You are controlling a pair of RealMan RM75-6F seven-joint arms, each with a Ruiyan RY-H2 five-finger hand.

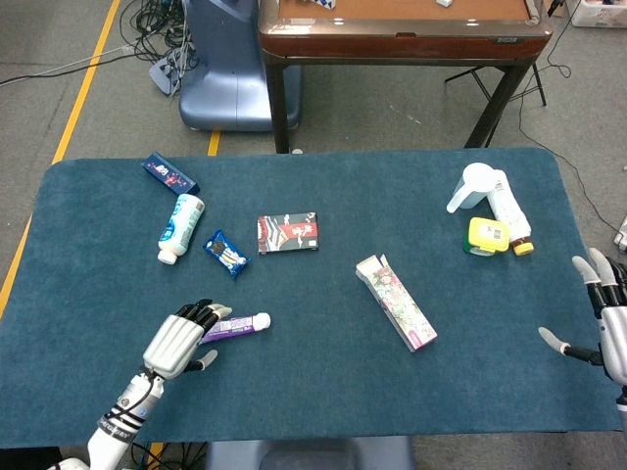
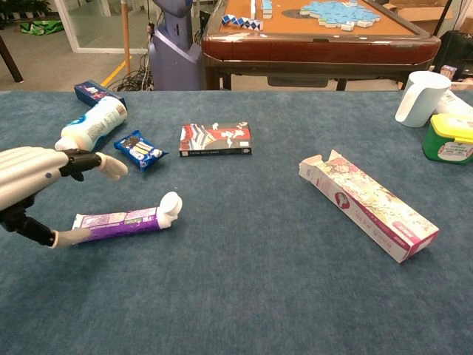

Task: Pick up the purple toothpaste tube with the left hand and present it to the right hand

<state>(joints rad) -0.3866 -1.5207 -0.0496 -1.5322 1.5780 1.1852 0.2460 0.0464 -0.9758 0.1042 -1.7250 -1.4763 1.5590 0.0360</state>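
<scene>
The purple toothpaste tube (image 1: pixel 233 326) lies flat on the blue table (image 1: pixel 323 392), with its white cap pointing right. The left hand (image 1: pixel 181 340) hangs over its flat end, fingers spread, holding nothing. The right hand (image 1: pixel 609 328) waits far off at the table's edge, fingers apart, holding nothing.

On my blue felt counter (image 1: pixel 323 392) I see a long floral carton (image 1: pixel 396 303), a white pitcher (image 1: pixel 470 186), a yellow-lidded green jar (image 1: pixel 487 236), a white-and-blue bottle (image 1: pixel 180 228), and a blue cookie packet (image 1: pixel 225 254).
</scene>
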